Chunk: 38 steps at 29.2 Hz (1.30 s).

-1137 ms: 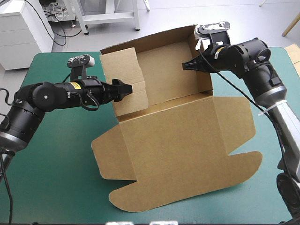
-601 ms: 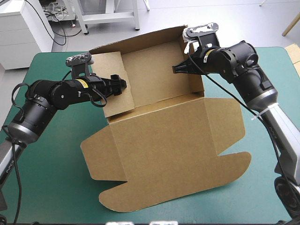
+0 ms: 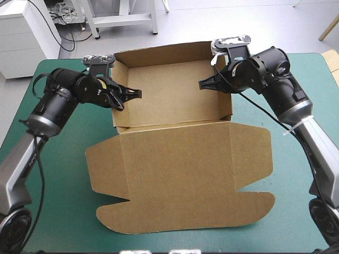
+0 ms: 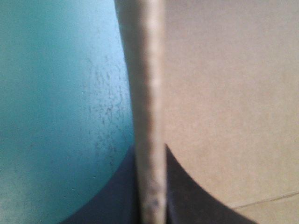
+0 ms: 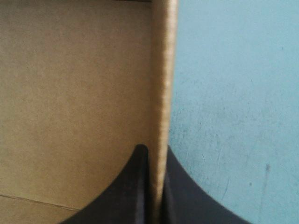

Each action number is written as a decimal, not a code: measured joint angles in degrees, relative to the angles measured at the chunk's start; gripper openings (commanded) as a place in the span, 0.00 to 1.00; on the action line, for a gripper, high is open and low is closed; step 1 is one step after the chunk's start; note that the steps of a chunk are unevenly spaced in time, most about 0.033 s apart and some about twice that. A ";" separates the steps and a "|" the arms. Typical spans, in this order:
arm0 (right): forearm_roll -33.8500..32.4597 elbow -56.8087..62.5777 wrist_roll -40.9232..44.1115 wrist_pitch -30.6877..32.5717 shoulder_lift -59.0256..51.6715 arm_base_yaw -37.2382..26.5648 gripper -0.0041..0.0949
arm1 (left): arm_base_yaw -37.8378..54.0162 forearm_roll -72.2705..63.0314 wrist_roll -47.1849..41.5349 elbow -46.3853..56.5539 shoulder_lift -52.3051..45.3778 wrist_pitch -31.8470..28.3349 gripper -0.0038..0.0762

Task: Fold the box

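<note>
The brown box (image 3: 175, 90) stands as an open tray at the far middle of the table, walls upright, its lid (image 3: 180, 174) lying flat toward the near edge. My left gripper (image 3: 135, 93) reaches over the tray's left wall. In the left wrist view the wall's edge (image 4: 145, 93) runs between the black fingers of the left gripper (image 4: 150, 186), which is shut on it. My right gripper (image 3: 204, 83) is at the right wall. There too the wall's edge (image 5: 163, 70) sits pinched in the right gripper (image 5: 158, 186).
Bare teal-green cover (image 3: 53, 174) lies left and right of the flat lid. The lid's rounded flaps reach close to the table's near edge. The tray's back wall stands near the far edge.
The box has slid left and squared up. Its left wall, leaning inward earlier, now stands upright. My left gripper, open before, has shut on that wall. The right gripper keeps its hold.
</note>
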 measured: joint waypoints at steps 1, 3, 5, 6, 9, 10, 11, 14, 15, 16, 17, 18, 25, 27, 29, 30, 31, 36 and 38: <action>-0.41 -0.06 1.17 1.76 0.80 -0.07 0.03 | -0.55 0.21 0.62 -4.38 3.32 4.19 0.04; -0.94 0.22 2.12 2.42 2.00 -0.18 0.03 | -0.89 0.43 1.04 -8.71 7.21 7.13 0.04; -1.36 1.15 2.89 2.61 3.13 -0.18 0.03 | -0.93 0.48 1.30 -11.92 10.63 9.75 0.04; -1.36 2.12 3.13 2.47 3.78 -0.31 0.03 | -0.93 0.55 1.46 -13.44 12.48 11.23 0.04; -0.35 6.32 4.01 1.68 5.91 -0.90 0.03 | -0.99 0.76 1.91 -16.21 17.17 13.55 0.04; 0.13 7.50 4.10 1.20 6.86 -1.20 0.03 | -0.99 0.81 2.18 -16.84 18.75 13.55 0.04; 0.60 8.77 4.23 0.36 7.84 -1.54 0.03 | -0.99 0.81 2.30 -17.14 19.95 13.55 0.04; 2.44 10.89 4.05 -1.07 10.84 -2.55 0.03 | -0.99 0.75 2.58 -17.29 24.00 13.55 0.04; 2.69 11.09 4.03 -1.34 11.51 -2.75 0.03 | -0.99 0.61 2.58 -17.34 25.15 13.55 0.04; 2.79 11.14 3.99 -1.49 12.19 -2.94 0.03 | -0.99 0.61 2.58 -17.34 26.14 13.55 0.04; 2.87 11.21 3.93 -1.87 12.70 -3.05 0.03 | -0.99 0.48 2.58 -17.40 26.98 13.55 0.04; 2.87 11.27 3.86 -2.16 13.03 -3.05 0.03 | -0.99 0.34 2.58 -17.47 27.57 13.55 0.04; 2.60 11.70 3.74 -4.53 13.65 -3.76 0.03 | -0.99 0.07 2.58 -17.97 30.42 13.32 0.04; 2.67 11.70 3.68 -4.94 13.69 -4.38 0.03 | -0.99 -0.15 2.53 -18.08 30.94 12.98 0.04; 3.28 11.70 3.50 -5.36 13.69 -5.38 0.03 | -0.99 -0.57 2.47 -18.15 31.34 12.39 0.04; 3.53 11.70 3.28 -5.43 13.69 -5.77 0.03 | -0.99 -0.78 2.47 -18.15 31.43 12.16 0.04; 4.11 11.70 2.89 -5.48 13.69 -6.18 0.03 | -1.04 -0.86 2.43 -18.21 31.48 12.15 0.04; 4.84 11.70 1.86 -5.59 13.76 -6.82 0.08 | -1.05 -2.46 3.30 -18.27 31.65 12.00 0.10; 5.31 11.70 0.68 -5.77 13.76 -6.97 0.18 | -1.00 -3.24 4.78 -18.33 31.72 12.00 0.17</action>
